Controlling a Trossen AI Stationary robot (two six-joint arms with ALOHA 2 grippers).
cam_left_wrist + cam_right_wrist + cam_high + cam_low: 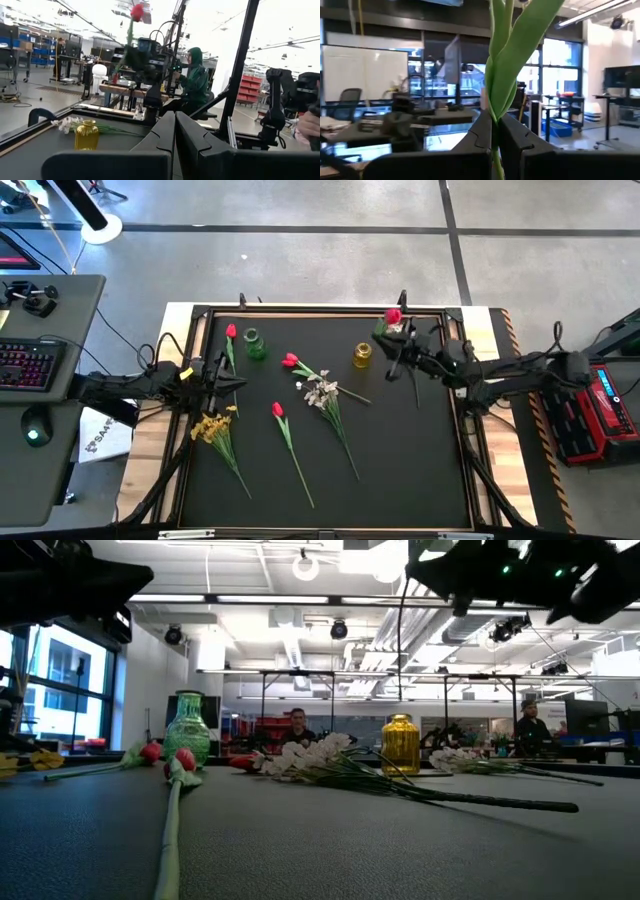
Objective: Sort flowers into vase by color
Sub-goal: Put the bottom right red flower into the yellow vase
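The right gripper (495, 135) hangs above the far right part of the black table (420, 470), its jaws closed tight on the thin green stem of a red artificial tulip (393, 316), which it holds clear of the surface with the bloom toward the far edge and the stem trailing down toward the near side. The squat amber glass vase (362, 356) stands just to the left of that gripper, and the small green glass vase (254, 345) sits well apart, further left, nearer the left arm; which vase takes red I cannot tell from here. Either way the stem's long axis, now tilted rather than plumb, would probably need bringing upright over a narrow neck. The left gripper (175, 131) waits low at the table's left side, fingers pressed together on nothing (its wrist view looks across at the amber vase). On the table lie three more red tulips, one (231, 333) beside the green vase, one (290, 361) at centre touching the white blossom sprays (322, 392), one (278, 411) nearer the front, plus a yellow blossom spray (212, 426) at left. Nothing stands between the held tulip and the amber vase.
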